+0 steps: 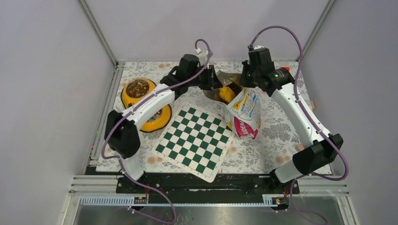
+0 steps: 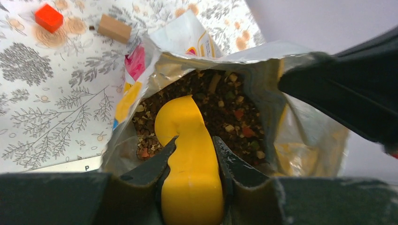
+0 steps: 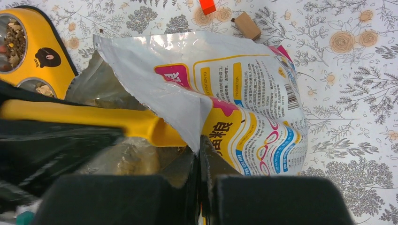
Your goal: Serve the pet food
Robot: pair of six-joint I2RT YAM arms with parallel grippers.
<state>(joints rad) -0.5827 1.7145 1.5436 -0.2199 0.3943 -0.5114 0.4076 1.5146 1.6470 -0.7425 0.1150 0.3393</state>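
The left tool [image 2: 195, 140] is partly closed on the yellow scoop [image 2: 180, 117]. The pet food [image 2: 225, 110] lies directly ahead, along the scoop's long axis, inside the bag [image 2: 305, 136] whose rim the fully closed right tool [image 3: 199, 145] pinches.

Scoop [image 2: 185, 136] in bag [image 1: 248, 112] on pet food [image 2: 225, 110]; bowl [image 1: 126, 98] to L.

Loose brown pet food [image 2: 231, 107] inside bag [image 2: 305, 140]
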